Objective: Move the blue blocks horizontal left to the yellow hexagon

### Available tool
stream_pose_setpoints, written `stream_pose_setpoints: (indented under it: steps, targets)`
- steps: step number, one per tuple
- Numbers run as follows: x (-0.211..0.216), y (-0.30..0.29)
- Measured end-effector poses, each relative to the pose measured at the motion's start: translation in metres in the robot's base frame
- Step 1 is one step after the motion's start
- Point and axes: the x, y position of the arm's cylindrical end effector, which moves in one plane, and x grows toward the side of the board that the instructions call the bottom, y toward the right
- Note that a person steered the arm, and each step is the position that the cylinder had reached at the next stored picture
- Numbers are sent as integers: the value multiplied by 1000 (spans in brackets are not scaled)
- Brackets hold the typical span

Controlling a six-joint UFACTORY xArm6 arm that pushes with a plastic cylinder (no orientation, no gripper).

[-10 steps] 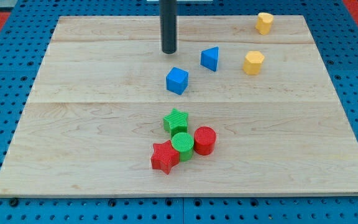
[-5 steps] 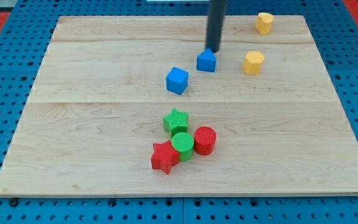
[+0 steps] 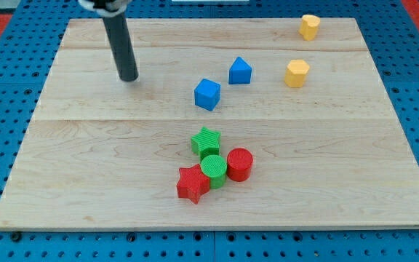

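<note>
Your two blue blocks sit right of centre in the upper half of the frame: the blue cube (image 3: 207, 94) and, up and to its right, the blue triangular block (image 3: 240, 70), both left of the yellow hexagon (image 3: 297, 73), with the triangular block near its row and the cube below it. A second yellow block (image 3: 310, 26) stands at upper right. Your tip (image 3: 129, 77) rests in the upper left, well apart from every block; there is no claw, only the bare rod, holding nothing. A green star (image 3: 206, 140), green cylinder (image 3: 213, 169), red cylinder (image 3: 240, 164) and red star (image 3: 193, 183) cluster below centre. Push the cube off-centre and it may spin away or knock the triangular block askew.
</note>
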Motion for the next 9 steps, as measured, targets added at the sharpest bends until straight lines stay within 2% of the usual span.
stream_pose_setpoints:
  steps: [2,4,6,7,8,9]
  targets:
    - [38,32]
    - [49,123]
    - [22,188]
    - [49,279]
    - [18,366]
    - [-26,371]
